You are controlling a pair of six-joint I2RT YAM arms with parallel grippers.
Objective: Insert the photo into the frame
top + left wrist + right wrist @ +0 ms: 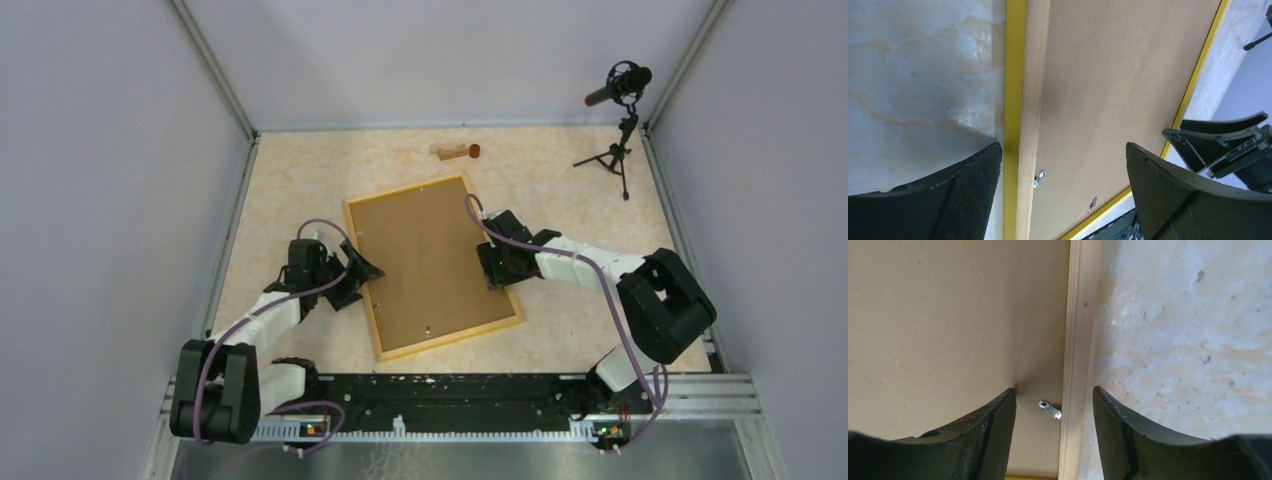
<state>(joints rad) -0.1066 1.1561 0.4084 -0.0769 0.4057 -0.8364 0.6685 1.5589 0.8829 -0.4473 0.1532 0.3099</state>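
Observation:
The frame (450,338), thin and yellow-orange, lies face down in the middle of the table with a brown backing board (430,260) filling it. The photo is hidden. My left gripper (358,275) is open and straddles the frame's left rail (1033,100); one finger is over the table, the other over the board (1113,75). A small metal tab (1039,177) sits by the rail between them. My right gripper (497,265) is open across the right rail (1080,315), with another metal tab (1049,410) between its fingers and nothing gripped.
A small wooden block with a red piece (455,151) lies at the back of the table. A microphone on a tripod (620,85) stands at the back right. Grey walls close in the left, right and back sides.

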